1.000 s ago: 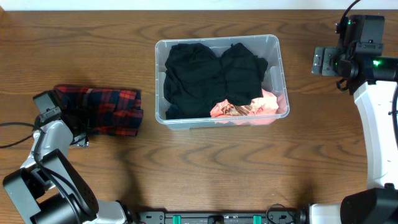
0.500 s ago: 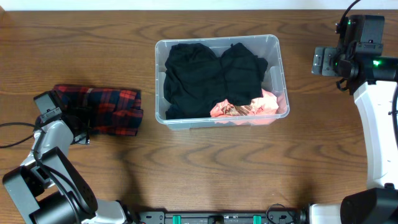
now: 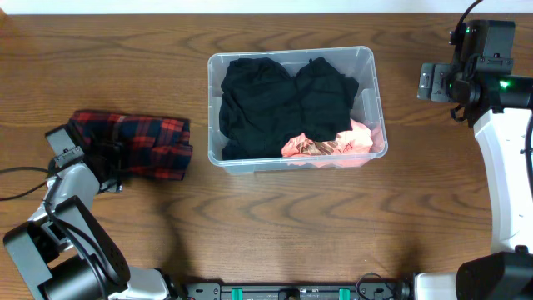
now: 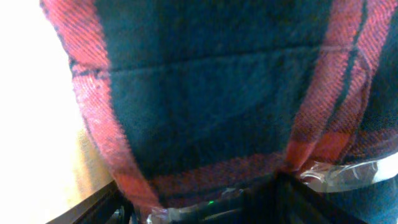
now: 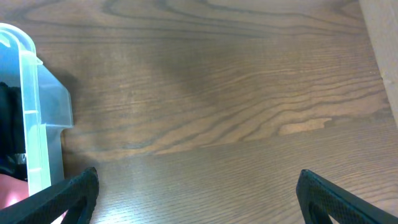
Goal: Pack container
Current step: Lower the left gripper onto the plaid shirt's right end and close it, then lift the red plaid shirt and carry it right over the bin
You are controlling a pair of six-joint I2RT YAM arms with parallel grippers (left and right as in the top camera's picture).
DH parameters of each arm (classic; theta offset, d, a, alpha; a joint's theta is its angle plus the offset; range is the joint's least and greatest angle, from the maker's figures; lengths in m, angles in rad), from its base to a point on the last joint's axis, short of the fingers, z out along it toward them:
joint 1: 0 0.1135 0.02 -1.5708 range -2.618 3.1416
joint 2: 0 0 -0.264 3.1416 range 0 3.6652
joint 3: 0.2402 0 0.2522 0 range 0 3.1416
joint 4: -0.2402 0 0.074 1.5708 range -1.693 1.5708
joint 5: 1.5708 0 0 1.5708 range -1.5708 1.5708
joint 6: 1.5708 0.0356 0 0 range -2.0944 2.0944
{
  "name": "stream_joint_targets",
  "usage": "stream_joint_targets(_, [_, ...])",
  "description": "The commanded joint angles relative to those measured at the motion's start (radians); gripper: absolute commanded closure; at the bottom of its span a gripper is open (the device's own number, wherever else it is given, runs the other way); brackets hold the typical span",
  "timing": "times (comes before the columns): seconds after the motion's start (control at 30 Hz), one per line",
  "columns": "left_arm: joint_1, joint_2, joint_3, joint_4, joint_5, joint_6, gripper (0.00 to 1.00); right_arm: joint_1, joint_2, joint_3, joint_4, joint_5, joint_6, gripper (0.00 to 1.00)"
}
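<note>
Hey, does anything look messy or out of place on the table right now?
The pink cloth is bunched up in the container's near-right corner, not lying flat; the red plaid cloth lies outside it on the table.

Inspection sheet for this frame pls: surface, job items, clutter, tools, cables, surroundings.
Surface: wooden table, no spills seen.
Job's things: container upright, holding a black garment and a pink item; plaid cloth on the table, apart from it.
Clutter: nothing seen.
Tools: left tool at the plaid cloth's edge, grip cannot be told; right tool open, empty, over bare wood.
Cables: black cable by the left arm; another above the right arm.
Surroundings: pale strip past the far edge.
</note>
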Motion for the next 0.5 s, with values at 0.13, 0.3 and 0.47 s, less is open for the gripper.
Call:
stream_joint_targets(0.13, [-0.01,0.084,-0.097,0.009,0.02,-0.044,0.34,-0.006,0.005,0.001,-0.001,0.007,-0.001,0.01])
stream_joint_targets(0.3, [-0.01,0.084,-0.097,0.007,0.031,-0.014,0.67,-0.006,0.005,0.001,-0.001,0.007,-0.001,0.01])
stream_joint_targets(0.47, [-0.01,0.076,-0.096,0.013,0.086,-0.005,0.94,-0.006,0.005,0.001,-0.001,0.007,-0.001,0.01])
